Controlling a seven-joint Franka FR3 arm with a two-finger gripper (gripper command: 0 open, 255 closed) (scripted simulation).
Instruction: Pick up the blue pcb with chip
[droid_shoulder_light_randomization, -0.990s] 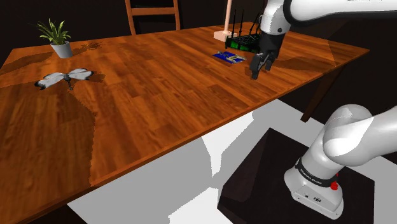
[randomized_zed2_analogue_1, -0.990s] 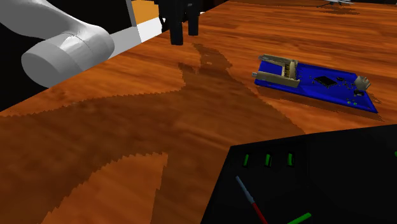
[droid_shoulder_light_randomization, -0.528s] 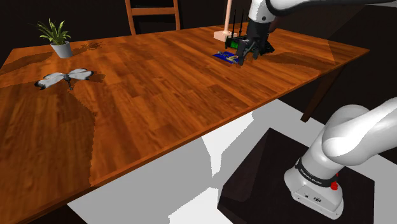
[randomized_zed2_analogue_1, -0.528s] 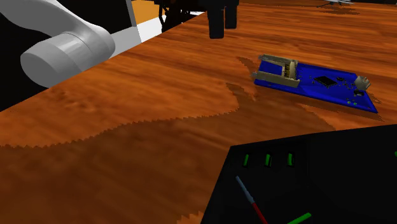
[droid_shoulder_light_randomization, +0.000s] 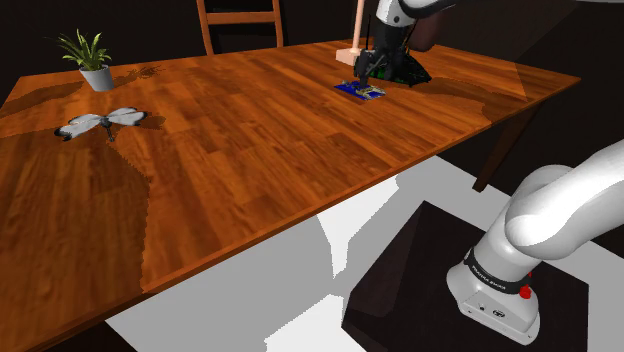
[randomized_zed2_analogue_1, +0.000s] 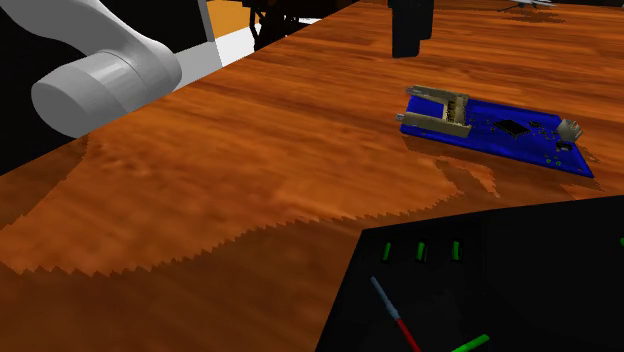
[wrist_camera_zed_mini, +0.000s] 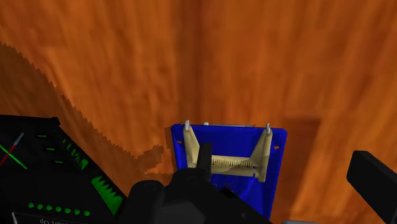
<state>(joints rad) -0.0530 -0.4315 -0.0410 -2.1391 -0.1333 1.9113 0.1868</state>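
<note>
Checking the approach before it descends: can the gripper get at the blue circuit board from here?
Probably yes. The open gripper hangs above the blue circuit board with nothing between them; the black device sits beside the board, not over it.

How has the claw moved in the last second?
Yes. In the second exterior view the claw has slid toward that view's right, ending close above the blue circuit board lying on the table.

I'm seeing the counter (droid_shoulder_light_randomization: 250, 150) showing glossy, grained wood; the blue pcb (randomized_zed2_analogue_1: 520, 135) is looking smooth and matt, its beige socket (randomized_zed2_analogue_1: 440, 110) plastic-like, the black box (randomized_zed2_analogue_1: 500, 290) matt.
</note>
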